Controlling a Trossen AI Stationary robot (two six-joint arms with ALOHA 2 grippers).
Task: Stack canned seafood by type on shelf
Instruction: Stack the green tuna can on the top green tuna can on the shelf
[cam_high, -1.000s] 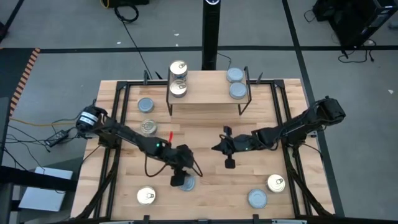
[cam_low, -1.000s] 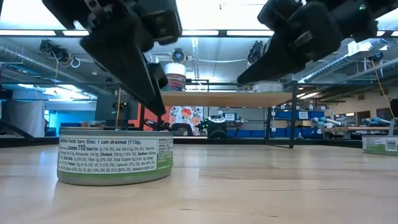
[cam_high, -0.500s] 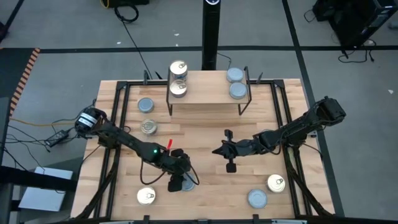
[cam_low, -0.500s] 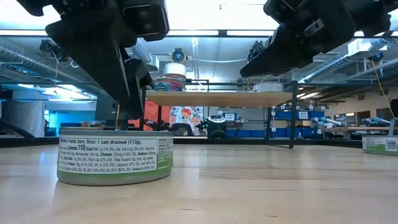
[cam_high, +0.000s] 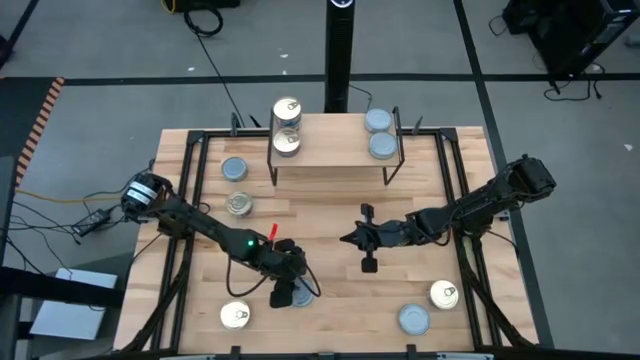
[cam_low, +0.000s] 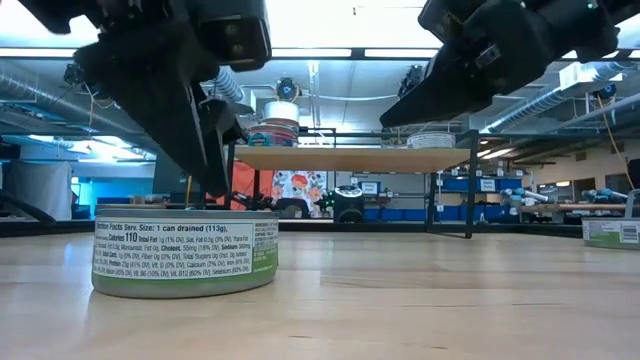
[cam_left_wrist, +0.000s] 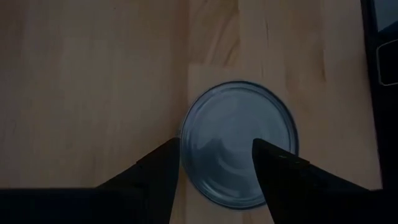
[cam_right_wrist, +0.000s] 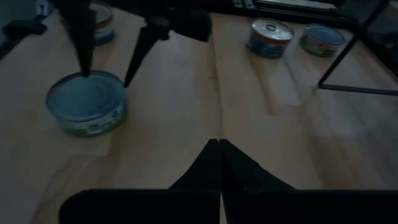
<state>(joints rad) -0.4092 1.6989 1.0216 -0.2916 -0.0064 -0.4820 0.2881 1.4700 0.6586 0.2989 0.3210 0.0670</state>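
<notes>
From above: whole tabletop laid out, with the shelf at the far edge carrying two gold-topped tins at its left end and two blue-grey tins at its right end. Also loose on the tabletop: a blue-grey tin and a gold tin left of the shelf, a gold tin at the near left, a blue-grey tin and a gold tin at the near right.

Hidden from above, mostly, by the left claw: the blue-grey tin below it. Shown plainly only in the left wrist view: that tin's plain top, flat on the wood, with the left claw part open and one finger at the tin's rim, the other finger over its top. No grip on the tin; nothing held.

From table height: printed green label on the tin's side, tin standing on the wood, dark fingers of the left claw reaching down to just above its top edge. Whether touching or not, cannot tell.

Right claw near mid-tabletop, well apart from that tin, raised off the wood in the low view. In the right wrist view, right claw pressed fully together, empty, facing the tin and the left claw's fingers above it.
</notes>
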